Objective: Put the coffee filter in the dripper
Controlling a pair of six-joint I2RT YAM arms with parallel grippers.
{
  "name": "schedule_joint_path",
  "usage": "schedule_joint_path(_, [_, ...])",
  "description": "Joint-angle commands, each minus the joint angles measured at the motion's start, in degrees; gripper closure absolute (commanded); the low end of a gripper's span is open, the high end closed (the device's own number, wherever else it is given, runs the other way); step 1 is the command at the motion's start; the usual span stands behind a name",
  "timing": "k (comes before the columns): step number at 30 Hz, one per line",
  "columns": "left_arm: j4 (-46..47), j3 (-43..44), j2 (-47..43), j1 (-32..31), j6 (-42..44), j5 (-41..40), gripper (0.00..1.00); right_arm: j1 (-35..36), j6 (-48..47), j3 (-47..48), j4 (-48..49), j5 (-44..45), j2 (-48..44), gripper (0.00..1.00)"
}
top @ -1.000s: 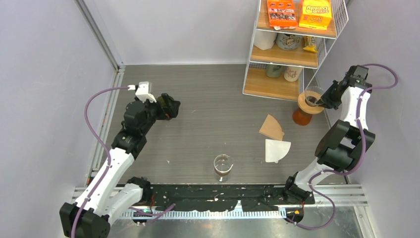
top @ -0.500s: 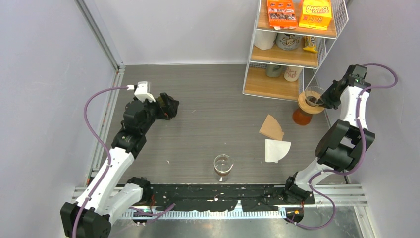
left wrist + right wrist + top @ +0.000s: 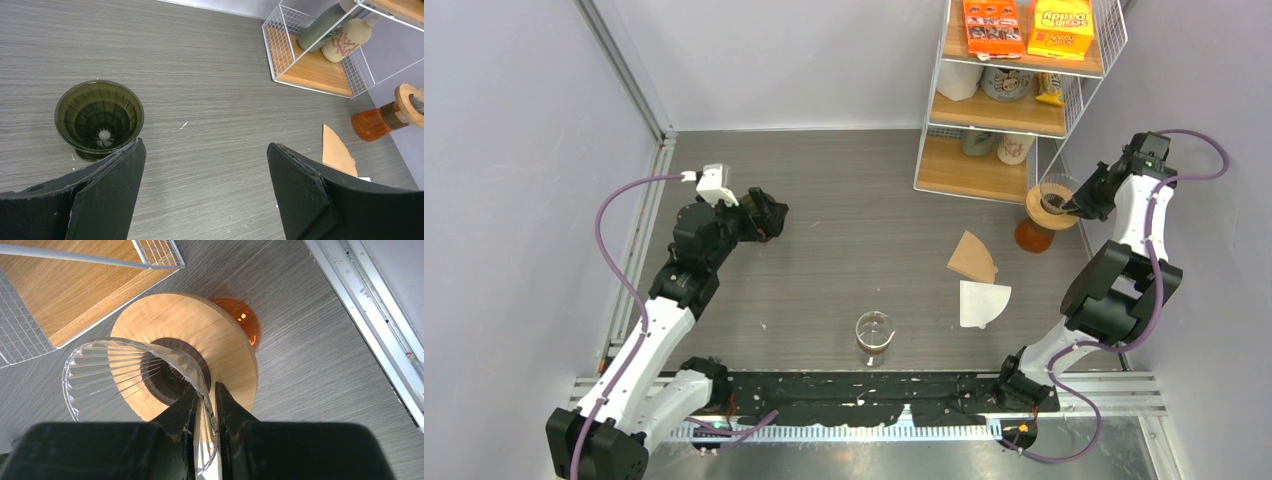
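A clear ribbed dripper [image 3: 135,375] with a wooden collar [image 3: 225,340] sits on an orange carafe [image 3: 1033,236] by the shelf at the right. My right gripper [image 3: 206,390] is shut on the dripper's rim, one finger inside and one outside; it also shows in the top view [image 3: 1072,208]. A brown paper filter [image 3: 973,257] and a white filter [image 3: 981,302] lie flat on the table left of the carafe. My left gripper [image 3: 205,146] is open and empty above the table at the left [image 3: 769,215]. A dark green dripper [image 3: 99,117] stands on the table below it.
A white wire shelf [image 3: 1014,100] with wooden boards, jars and boxes stands at the back right, close to the carafe. A small glass cup [image 3: 874,335] stands near the table's front edge. The right wall's metal rail [image 3: 370,330] runs just beside the carafe.
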Motion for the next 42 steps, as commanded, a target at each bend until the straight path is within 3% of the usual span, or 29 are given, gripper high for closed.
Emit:
schedule_joint_path(1, [2.9,0.1,-0.7,0.3,-0.2,1.5,0.00,-0.1,-5.3,-5.2,-11.9,7.4,5.8,0.91])
schedule_joint_path(12, [2.9,-0.2,-1.2,0.3,-0.6,2.8,0.00,0.0,-3.2,-0.8,-12.4,4.0,2.7,0.85])
schedule_joint_path(22, [4.4,-0.2,-1.1,0.3,-0.9,4.1,0.00,0.0,-2.0,0.6,-12.5,3.3,1.2,0.68])
schedule_joint_path(42, [4.5,0.0,-0.9,0.3,-1.3,5.0,0.00,0.0,1.6,9.0,-13.7,3.3,-1.7,0.58])
